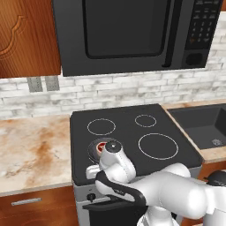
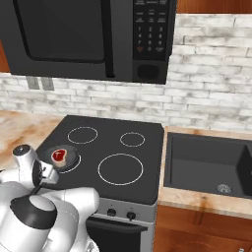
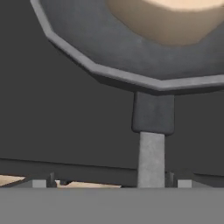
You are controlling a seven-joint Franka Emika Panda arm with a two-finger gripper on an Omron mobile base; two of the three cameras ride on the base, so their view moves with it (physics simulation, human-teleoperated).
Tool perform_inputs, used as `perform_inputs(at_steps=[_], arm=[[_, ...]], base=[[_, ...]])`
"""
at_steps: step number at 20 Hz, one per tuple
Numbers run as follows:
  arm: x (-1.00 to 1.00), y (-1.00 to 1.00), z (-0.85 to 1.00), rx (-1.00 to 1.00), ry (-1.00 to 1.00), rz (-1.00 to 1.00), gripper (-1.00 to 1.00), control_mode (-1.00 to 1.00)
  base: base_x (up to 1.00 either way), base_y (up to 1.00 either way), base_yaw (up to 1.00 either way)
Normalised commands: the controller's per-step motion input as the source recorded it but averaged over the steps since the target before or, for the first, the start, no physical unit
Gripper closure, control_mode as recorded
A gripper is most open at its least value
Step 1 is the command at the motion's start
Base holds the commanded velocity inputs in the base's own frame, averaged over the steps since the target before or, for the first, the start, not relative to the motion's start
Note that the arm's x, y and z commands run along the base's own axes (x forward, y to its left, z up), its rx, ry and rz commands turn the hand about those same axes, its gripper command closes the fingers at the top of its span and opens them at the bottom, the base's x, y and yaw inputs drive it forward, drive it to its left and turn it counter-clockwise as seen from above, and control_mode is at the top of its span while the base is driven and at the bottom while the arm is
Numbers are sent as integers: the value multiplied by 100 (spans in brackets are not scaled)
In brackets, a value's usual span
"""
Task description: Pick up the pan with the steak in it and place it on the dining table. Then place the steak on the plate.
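Even, flat rendered light, moderately bright; source cannot be told. Both base views sharp edge to edge, no visible bending at the borders. Stove top (image 1: 128, 132) matte, no glare; microwave door (image 2: 64, 34) with only a faint sheen. Shadows weak. Hand view dimmer and soft, the pan (image 3: 131, 52) slightly blurred.

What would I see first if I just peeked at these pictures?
The red steak jumps out, lying in the pan on the stove's front left burner. The white arm bends low over it, and up close the pan's handle runs toward the hand camera. A big black microwave hangs above, with a dark sink to the right.
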Motion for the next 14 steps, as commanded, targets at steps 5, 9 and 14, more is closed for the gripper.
perform_inputs(at_steps=[5, 9, 14], arm=[[0, -13, -5, 1, -1, 0, -100, -100], [-5, -21, 0, 0, -1, -1, -100, -100], [-4, -45, -6, 0, -1, -2, -100, -100]], base=[[0, 0, 0], [0, 0, 0], [0, 0, 0]])
